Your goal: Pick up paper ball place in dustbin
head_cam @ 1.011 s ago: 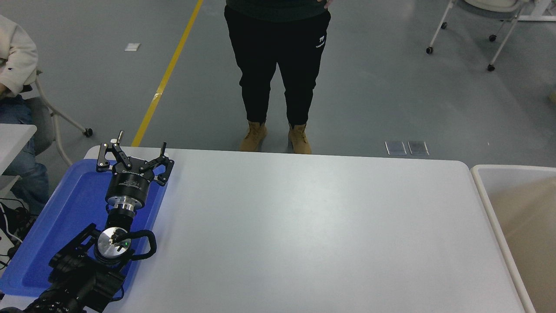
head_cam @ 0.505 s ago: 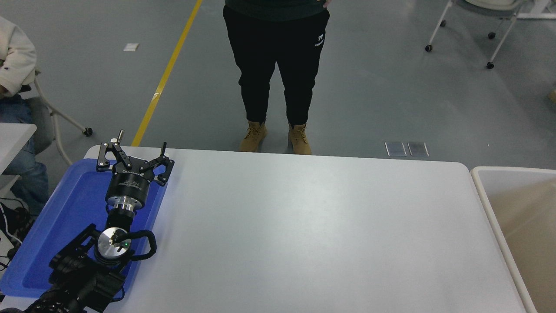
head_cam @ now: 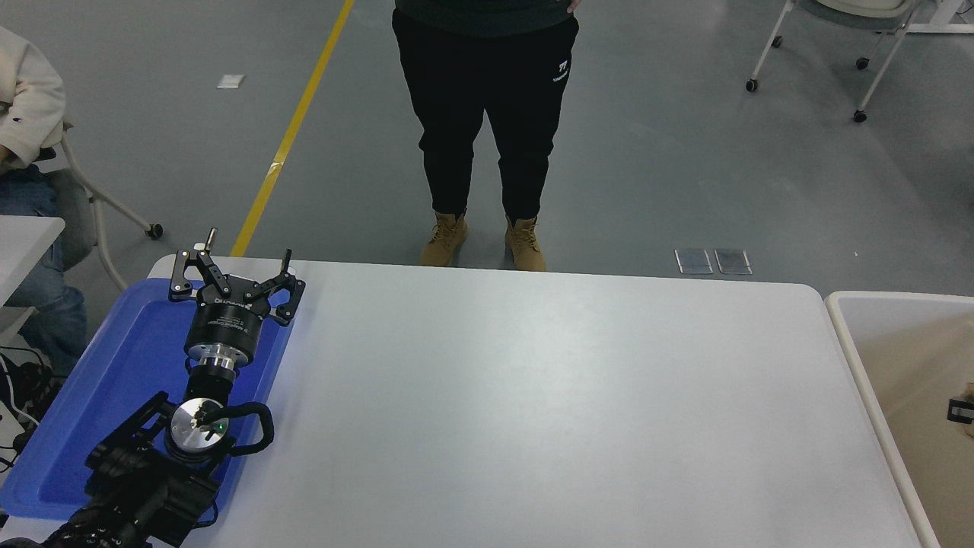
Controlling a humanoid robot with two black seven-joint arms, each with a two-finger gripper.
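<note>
Now your right end effector point(head_cam: 960, 411) barely shows over the dustbin point(head_cam: 852, 358) off the table's point(head_cam: 533, 396) right edge, grip unreadable; the left end effector point(head_cam: 232, 278) is parked spread at the far-left corner.

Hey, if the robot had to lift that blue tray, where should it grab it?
Probably the tray's raised right rim, pinched from above: it is flat and wide, so only the thin rim fits between fingers. The open left gripper hangs over that rim's far end.

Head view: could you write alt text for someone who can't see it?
A black left gripper rests open above a blue tray on a white table. A beige dustbin stands at the right, where a dark tip pokes in; a person stands beyond.
</note>
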